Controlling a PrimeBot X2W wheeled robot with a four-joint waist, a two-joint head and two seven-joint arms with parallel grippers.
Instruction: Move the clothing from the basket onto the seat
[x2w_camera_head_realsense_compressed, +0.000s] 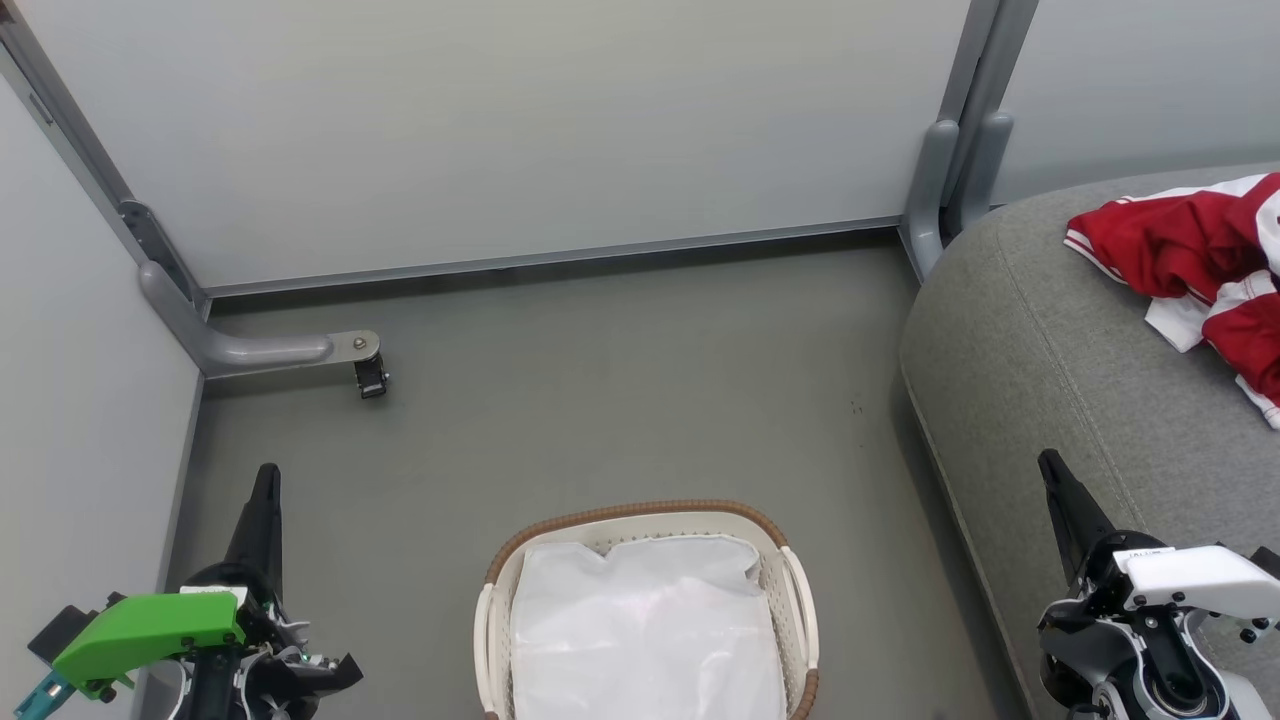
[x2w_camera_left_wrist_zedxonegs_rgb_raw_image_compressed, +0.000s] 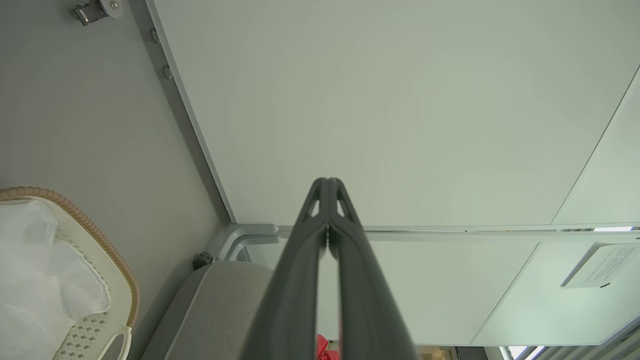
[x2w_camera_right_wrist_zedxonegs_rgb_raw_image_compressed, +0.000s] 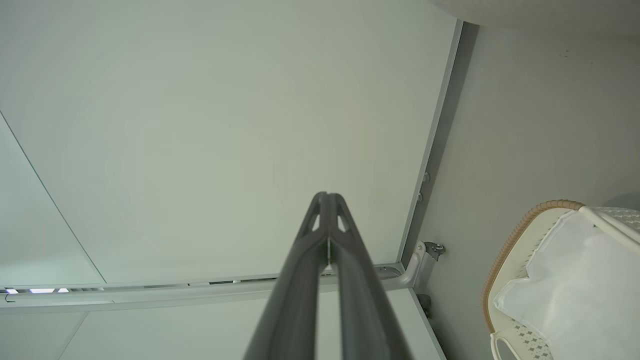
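Note:
The red and white clothing (x2w_camera_head_realsense_compressed: 1200, 250) lies crumpled on the grey seat (x2w_camera_head_realsense_compressed: 1040, 340) at the right; a sliver of the clothing (x2w_camera_left_wrist_zedxonegs_rgb_raw_image_compressed: 324, 348) peeks between the left fingers. The white lattice basket (x2w_camera_head_realsense_compressed: 795, 590) with a brown rim stands on the floor at bottom centre, holding a white liner (x2w_camera_head_realsense_compressed: 645, 630); the basket (x2w_camera_left_wrist_zedxonegs_rgb_raw_image_compressed: 107, 280) (x2w_camera_right_wrist_zedxonegs_rgb_raw_image_compressed: 515, 240) shows in both wrist views. My left gripper (x2w_camera_head_realsense_compressed: 266, 478) (x2w_camera_left_wrist_zedxonegs_rgb_raw_image_compressed: 327, 185) is shut and holds nothing, left of the basket. My right gripper (x2w_camera_head_realsense_compressed: 1050, 465) (x2w_camera_right_wrist_zedxonegs_rgb_raw_image_compressed: 327, 199) is shut and holds nothing, over the seat's front edge.
Pale partition walls (x2w_camera_head_realsense_compressed: 500, 130) enclose the grey floor (x2w_camera_head_realsense_compressed: 600, 400). A grey metal foot with a caster (x2w_camera_head_realsense_compressed: 365, 365) juts out at the left corner, and a grey post (x2w_camera_head_realsense_compressed: 945, 180) stands beside the seat.

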